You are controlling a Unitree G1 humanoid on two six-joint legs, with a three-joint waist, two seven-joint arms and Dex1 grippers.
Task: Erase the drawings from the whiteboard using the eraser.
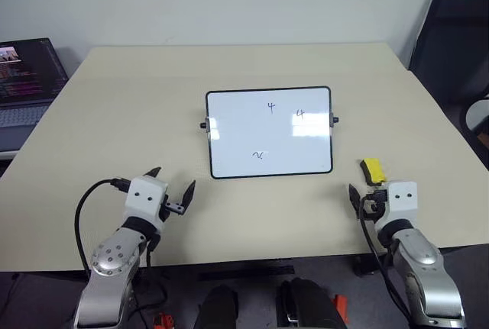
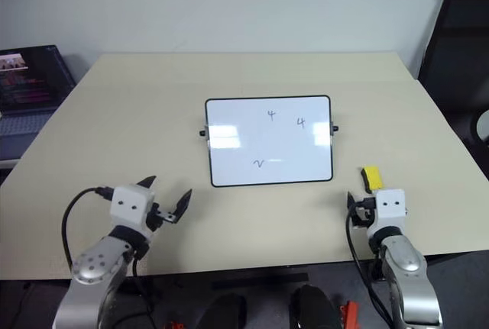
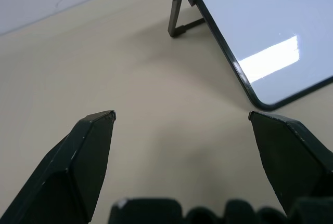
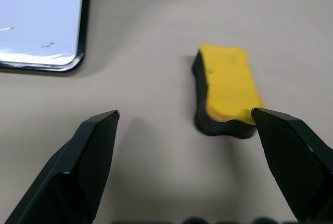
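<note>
Room: pale wall behind; beige tabletop [image 1: 114,108] spanning most of the head views.
Whiteboard: one [image 1: 237,146], propped up mid-tabletop, black frame, a small black knob on each short side.
Drawings: three [image 1: 270,107] on the board; two "4"-like marks toward the far edge, one "v"-like mark near the front edge.
Eraser: one [image 1: 373,169], yellow with dark underside, flat on the tabletop just beside the board's front right corner, apart from the frame.
Left gripper: one [image 1: 171,189], low over the tabletop in front of the board's left corner; fingers [image 3: 88,151] spread wide, gripping nothing.
Right gripper: one [image 4: 184,117], just short of the eraser; fingers [image 4: 91,151] spread wide, empty; eraser's near end lies close to the tip of one finger, whether touching cannot be told.
Laptop: one [image 1: 27,77], screen lit, beside the tabletop's far left edge.
Chair: one dark chair [image 1: 451,31] off the far right corner.
Edges: front tabletop edge close under both arms; right edge well away from the right gripper.
Open room: broad bare tabletop left of the board, beyond it, and between the two grippers.
</note>
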